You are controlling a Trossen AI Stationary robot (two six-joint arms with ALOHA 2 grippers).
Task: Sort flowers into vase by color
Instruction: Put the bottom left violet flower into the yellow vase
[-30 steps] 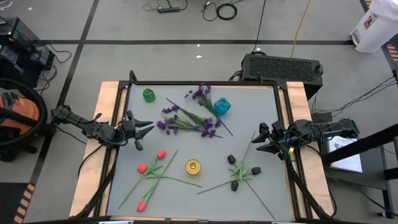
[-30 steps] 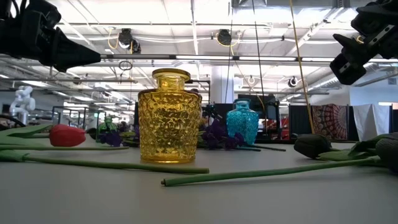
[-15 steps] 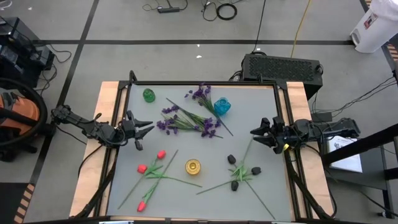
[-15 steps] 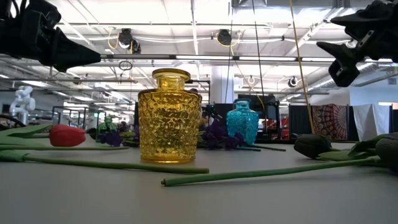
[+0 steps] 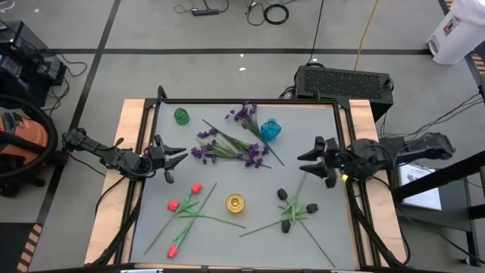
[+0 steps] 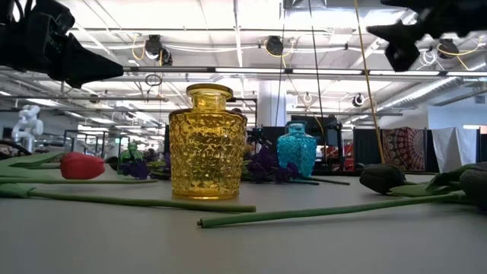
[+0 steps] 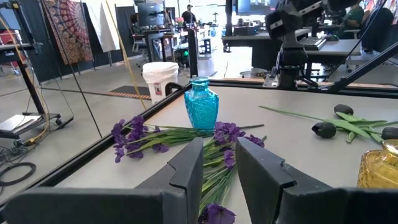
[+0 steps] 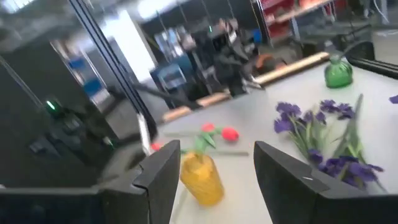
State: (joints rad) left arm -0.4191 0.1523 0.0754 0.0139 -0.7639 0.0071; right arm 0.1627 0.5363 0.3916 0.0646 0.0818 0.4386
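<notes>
right gripper (image 5: 312, 157) hovers half open and empty above black-headed flowers (image 5: 292, 209).

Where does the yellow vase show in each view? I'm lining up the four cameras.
High view: the yellow vase is seen from above, low centre, right of the red tulips.
Low view: big, left of centre.
Left wrist view: cut by the right edge.
Right wrist view: between the claw's fingers, lower left.
Shared landmark: the red tulips beside it, though not in the left wrist view.
</notes>
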